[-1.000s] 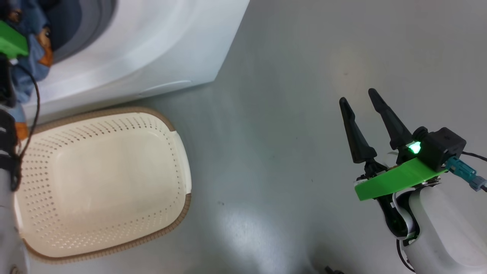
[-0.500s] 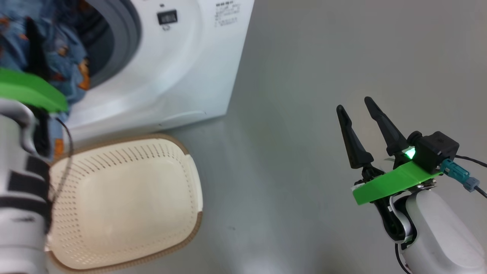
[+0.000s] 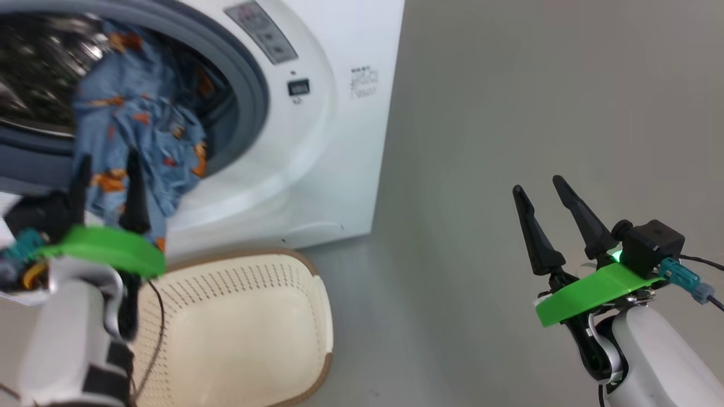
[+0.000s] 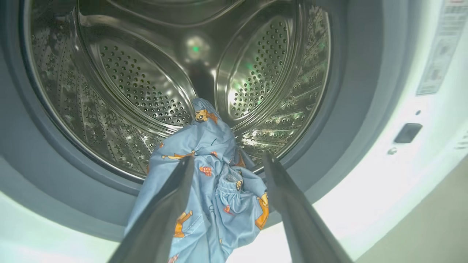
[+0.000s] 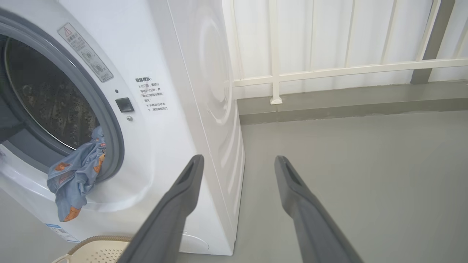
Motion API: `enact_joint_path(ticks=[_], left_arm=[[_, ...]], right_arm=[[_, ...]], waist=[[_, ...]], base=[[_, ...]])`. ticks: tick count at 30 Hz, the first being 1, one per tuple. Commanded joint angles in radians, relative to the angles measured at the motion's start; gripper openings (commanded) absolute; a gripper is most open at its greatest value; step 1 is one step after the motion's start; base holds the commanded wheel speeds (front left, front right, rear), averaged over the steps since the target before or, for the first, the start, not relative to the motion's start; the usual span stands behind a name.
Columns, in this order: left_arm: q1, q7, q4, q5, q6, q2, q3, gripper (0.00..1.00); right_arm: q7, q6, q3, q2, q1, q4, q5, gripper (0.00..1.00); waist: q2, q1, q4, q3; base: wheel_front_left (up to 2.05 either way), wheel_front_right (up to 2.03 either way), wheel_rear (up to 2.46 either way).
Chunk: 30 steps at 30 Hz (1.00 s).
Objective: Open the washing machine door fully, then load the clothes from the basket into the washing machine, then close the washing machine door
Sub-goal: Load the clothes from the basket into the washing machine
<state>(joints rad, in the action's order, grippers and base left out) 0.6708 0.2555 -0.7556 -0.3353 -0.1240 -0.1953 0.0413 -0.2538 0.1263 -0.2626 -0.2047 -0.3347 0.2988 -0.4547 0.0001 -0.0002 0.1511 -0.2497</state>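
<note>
The left claw point(image 3: 107, 189) stands spread wide just before the drum mouth, gripping nothing; the clothes point(image 4: 215, 182) hang between its 2 fingers point(image 4: 161, 215), draped over the grey rubber ring with their lower end dangling outside the washing machine point(image 3: 339, 141); the right claw point(image 3: 537, 185) is likewise wide open and bare over the grey floor point(image 3: 452, 226), well apart from the machine, as it was 1 second ago; below the left claw the basket point(image 3: 226, 294) sits just before the machine's base, its cream bottom bare then as now; the head camera has tilted up since, bringing the perforated steel drum point(image 4: 146, 84) into its picture; behind stands a white railing point(image 5: 329, 69).
</note>
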Motion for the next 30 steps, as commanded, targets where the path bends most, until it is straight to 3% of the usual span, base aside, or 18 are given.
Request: enact_joint_path(ticks=[1,19,30], left_arm=[[-0.029,0.006,0.041,0.01,-0.003,-0.033,-0.022,1.0],[-0.445,0.006,0.394,0.002,-0.005,0.043,-0.08,1.0],[-0.492,0.006,0.443,0.001,-0.003,0.057,-0.066,1.0]], right_arm=[[-0.008,0.004,-0.014,-0.012,0.022,-0.018,-0.023,1.0],[-0.008,0.004,0.014,-0.026,0.11,-0.024,-0.023,1.0],[-0.008,0.004,0.031,-0.032,0.128,-0.048,-0.012,1.0]], waist=[[-0.0001,0.0002,-0.044,0.076],[-0.0001,0.0002,-0.095,0.203],[-0.0001,0.0002,-0.108,0.204]], base=[[0.0,0.0,0.0],[0.0,0.0,0.0],[0.0,0.0,0.0]])
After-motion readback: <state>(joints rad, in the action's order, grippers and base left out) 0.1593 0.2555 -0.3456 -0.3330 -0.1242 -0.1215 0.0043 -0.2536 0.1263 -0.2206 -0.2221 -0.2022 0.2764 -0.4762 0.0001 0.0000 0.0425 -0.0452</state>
